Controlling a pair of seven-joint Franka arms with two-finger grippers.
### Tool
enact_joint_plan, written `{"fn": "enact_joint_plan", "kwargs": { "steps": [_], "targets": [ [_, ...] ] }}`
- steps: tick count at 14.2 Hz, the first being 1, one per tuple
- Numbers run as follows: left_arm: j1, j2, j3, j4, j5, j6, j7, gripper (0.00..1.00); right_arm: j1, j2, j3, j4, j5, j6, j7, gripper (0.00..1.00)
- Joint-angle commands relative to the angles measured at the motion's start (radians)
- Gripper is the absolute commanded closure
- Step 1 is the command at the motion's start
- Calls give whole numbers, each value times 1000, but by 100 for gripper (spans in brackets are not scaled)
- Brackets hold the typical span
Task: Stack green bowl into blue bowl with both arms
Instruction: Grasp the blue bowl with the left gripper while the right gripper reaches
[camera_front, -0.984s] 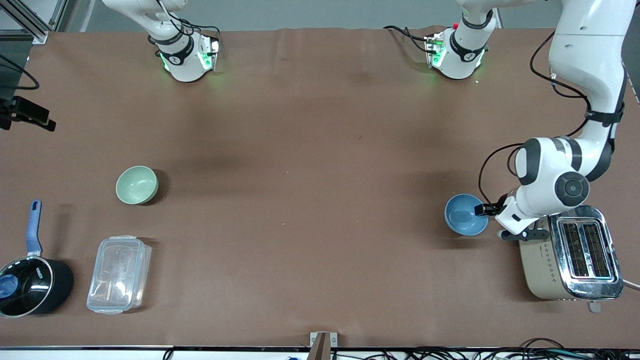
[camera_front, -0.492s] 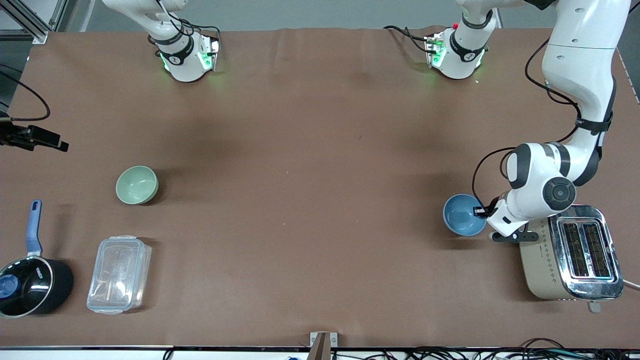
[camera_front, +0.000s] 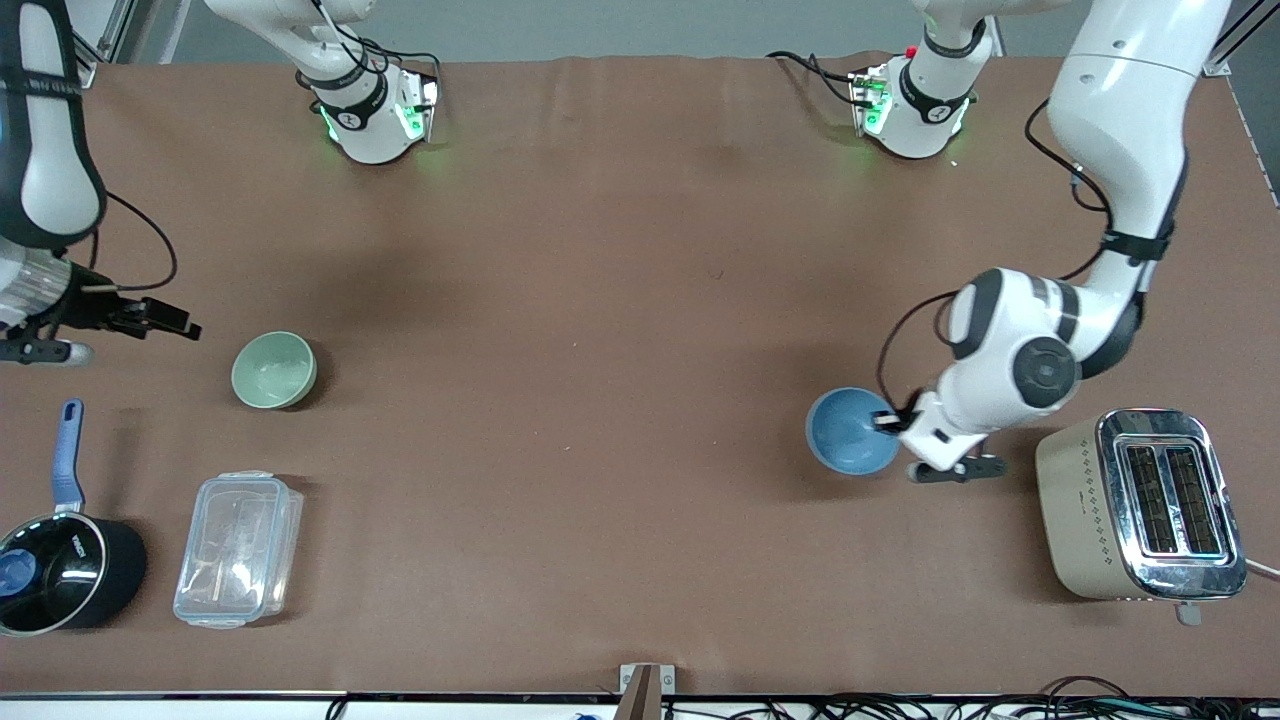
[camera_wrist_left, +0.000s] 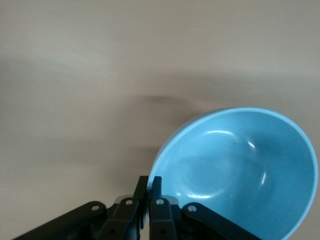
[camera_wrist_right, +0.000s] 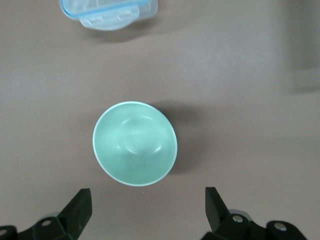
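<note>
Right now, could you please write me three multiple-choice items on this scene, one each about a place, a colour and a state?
1. The clear lidded container sits beside:
A) the toaster
B) the black saucepan
C) the blue bowl

2. The bowl under the right gripper is:
A) pale green
B) red
C) white

3. The left gripper is:
A) wide open
B) shut on the blue bowl's rim
C) out of sight

Answers: 1 B, they neighbour at the right arm's end. 2 A, the green bowl lies there. 3 B, its fingers pinch the rim.

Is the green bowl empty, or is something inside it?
Empty. The right wrist view looks straight into the green bowl and shows only its smooth pale inside; the front view shows the same.
</note>
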Motion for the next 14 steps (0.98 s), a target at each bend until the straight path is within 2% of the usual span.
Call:
{"fn": "enact_joint_plan", "kwargs": {
  "steps": [1, 4, 8, 9, 11, 14],
  "targets": [
    [-98, 1, -44, 42, 7, -28, -221, 100, -11, 111, -5, 2, 109, 66, -108, 0],
    [-244, 50, -44, 101, 10, -26, -396, 100, -25, 193, -6, 2, 241, 96, -252, 1],
    [-409, 161, -38, 188, 12, -1, -571, 100, -29, 260, -6, 2, 313, 105, -277, 6],
    [-431, 181, -38, 204, 12, 27, -603, 100, -28, 269, -6, 4, 324, 107, -277, 13],
    [-465, 210, -38, 205, 10, 85, -655, 100, -26, 297, -6, 19, 327, 111, -277, 38],
    [-503, 247, -36, 207, 9, 147, -686, 99, -31, 315, -6, 36, 332, 113, -275, 87]
  ]
}}
